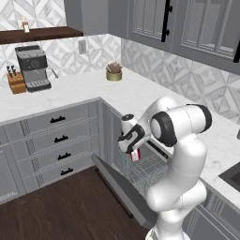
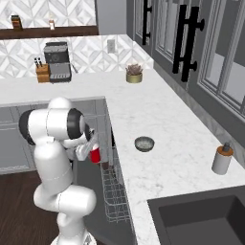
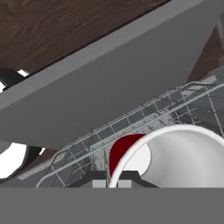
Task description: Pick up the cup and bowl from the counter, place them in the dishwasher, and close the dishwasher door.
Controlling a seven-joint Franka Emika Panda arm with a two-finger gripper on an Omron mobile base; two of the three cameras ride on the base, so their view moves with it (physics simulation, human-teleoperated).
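One red tapered plastic cup pinched by its white rim in the shut two-finger gripper, hanging above the dishwasher's silver wire rack. Best lowered straight, upright, released once seated. Small grey speckled bowl waiting at three o'clock on the white marble counter.

The counter is an L of white marble. On it in the right base view: the bowl near centre, a soap bottle at 3 o'clock from it, a plant pot at 12 o'clock, a coffee machine and knife block at 10 o'clock.
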